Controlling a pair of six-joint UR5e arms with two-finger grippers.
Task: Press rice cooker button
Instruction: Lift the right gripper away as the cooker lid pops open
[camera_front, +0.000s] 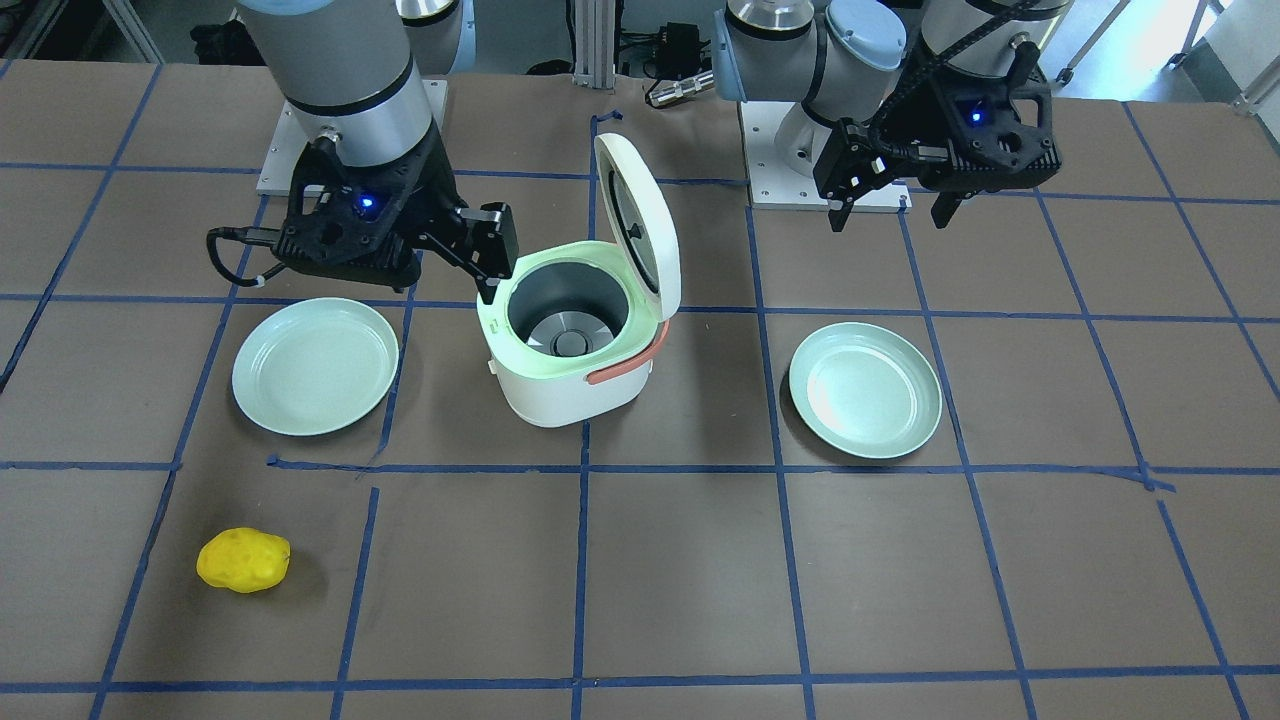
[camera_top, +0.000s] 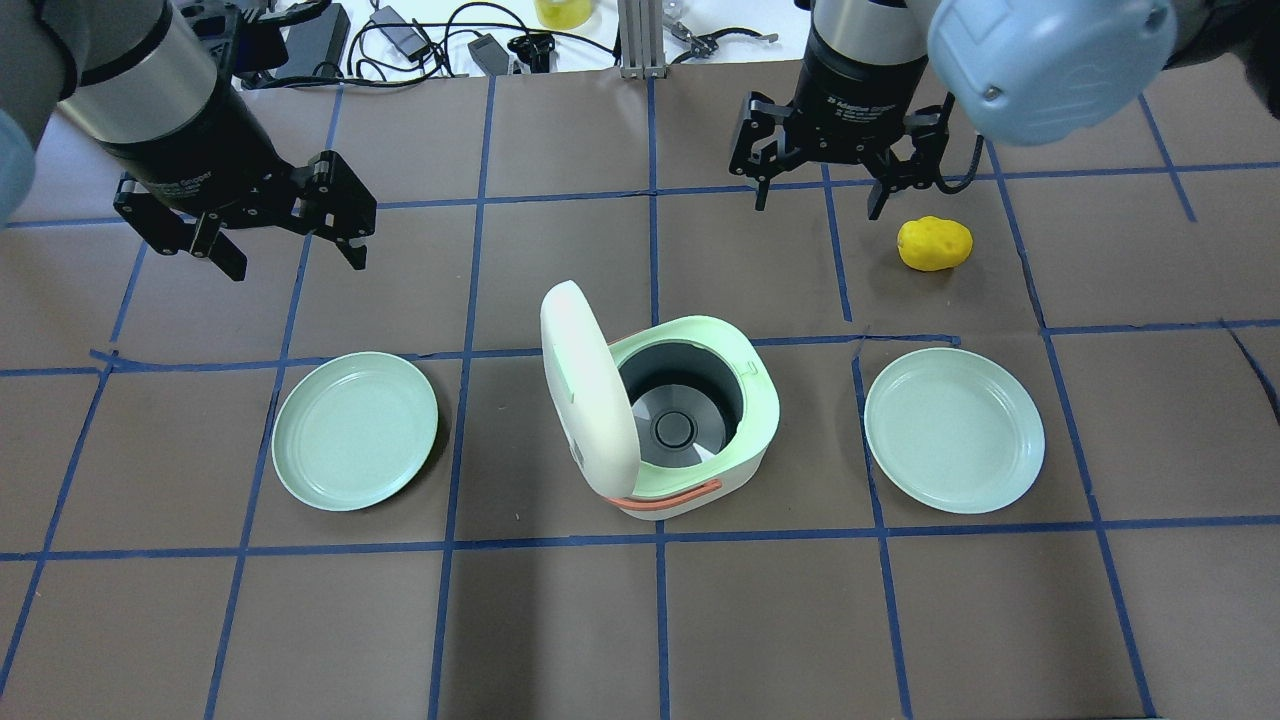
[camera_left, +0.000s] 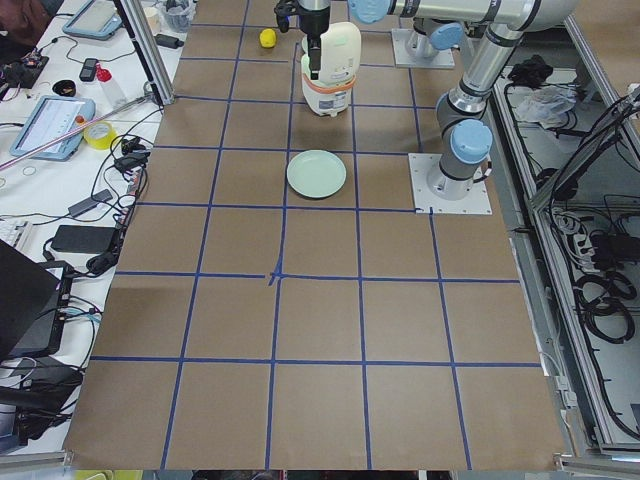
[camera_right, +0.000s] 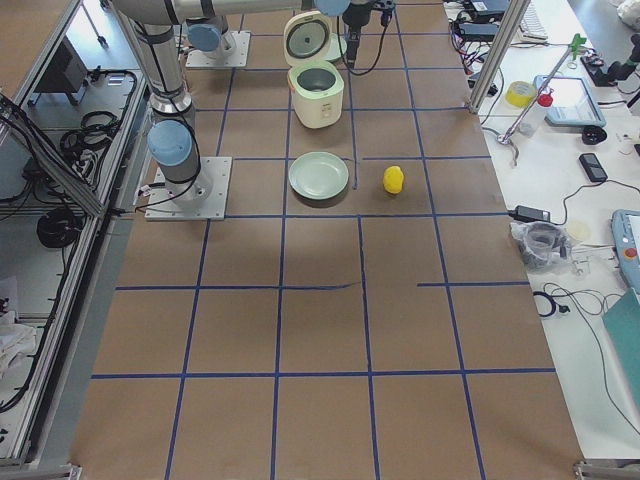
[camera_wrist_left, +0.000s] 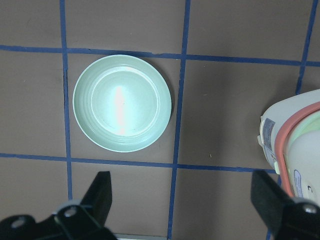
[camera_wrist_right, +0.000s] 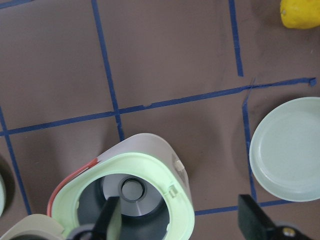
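Note:
The white rice cooker (camera_top: 690, 495) stands mid-table with its lid (camera_top: 582, 390) swung up and the empty pot open. I see the lid's pale outer top from above. I cannot make out the button on it. The blue-outlined oval label shows in the left wrist view (camera_wrist_left: 302, 182). My left gripper (camera_top: 297, 262) is open and empty, raised above the table, on the near side of the left plate and apart from the cooker. My right gripper (camera_top: 818, 208) is open and empty, raised beyond the cooker's right side. The right wrist view looks down into the open pot (camera_wrist_right: 131, 192).
A pale green plate (camera_top: 355, 430) lies left of the cooker and another (camera_top: 955, 430) lies right of it. A yellow lumpy object (camera_top: 935, 243) lies beyond the right plate, near my right gripper. Blue tape lines cross the brown table.

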